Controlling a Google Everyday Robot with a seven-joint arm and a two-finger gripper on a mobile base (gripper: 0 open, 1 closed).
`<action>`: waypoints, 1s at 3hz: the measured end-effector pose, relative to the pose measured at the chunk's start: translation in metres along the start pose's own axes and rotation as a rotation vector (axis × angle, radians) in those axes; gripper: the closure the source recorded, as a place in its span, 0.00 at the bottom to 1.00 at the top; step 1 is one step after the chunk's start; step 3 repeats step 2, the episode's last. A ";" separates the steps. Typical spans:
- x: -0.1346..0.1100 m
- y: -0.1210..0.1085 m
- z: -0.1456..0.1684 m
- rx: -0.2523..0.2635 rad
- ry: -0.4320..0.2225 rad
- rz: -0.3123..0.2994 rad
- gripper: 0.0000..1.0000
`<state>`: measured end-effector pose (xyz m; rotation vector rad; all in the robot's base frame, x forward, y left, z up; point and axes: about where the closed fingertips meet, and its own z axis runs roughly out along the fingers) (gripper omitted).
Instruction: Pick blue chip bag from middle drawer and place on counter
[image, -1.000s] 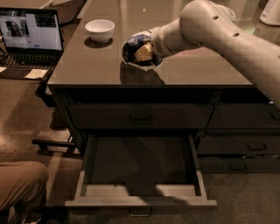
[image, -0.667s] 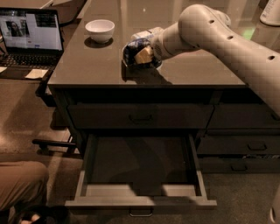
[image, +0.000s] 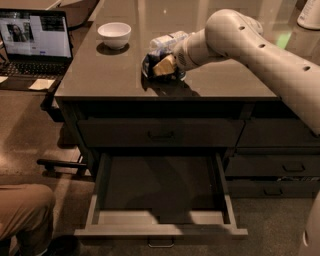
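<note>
The blue chip bag (image: 151, 68) sits low on the counter (image: 100, 75), near its front middle, and seems to touch the surface. My gripper (image: 163, 65) reaches in from the right and is opening at the bag, with a tan finger (image: 165, 64) across it. A clear bottle (image: 167, 40) lies just behind the gripper. The middle drawer (image: 160, 219) is pulled wide open below, with a dark floor, pale walls and a silver handle (image: 161, 244). Nothing shows inside it.
A white bowl (image: 114, 34) stands at the counter's back left. An open laptop (image: 32, 42) is on a table to the left. A person's knee (image: 22, 212) is at the lower left. Closed drawers (image: 280, 167) are on the right. A white object (image: 310, 15) is at the top right.
My gripper has come down a little with the blue chip bag, bringing it onto the counter surface. The drawer has not moved.
</note>
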<state>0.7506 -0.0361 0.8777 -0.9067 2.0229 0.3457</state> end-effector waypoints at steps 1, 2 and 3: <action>0.000 0.000 0.000 0.000 0.000 0.000 0.00; 0.000 0.000 0.000 0.000 0.000 0.000 0.00; 0.000 0.000 0.000 0.000 0.000 0.000 0.00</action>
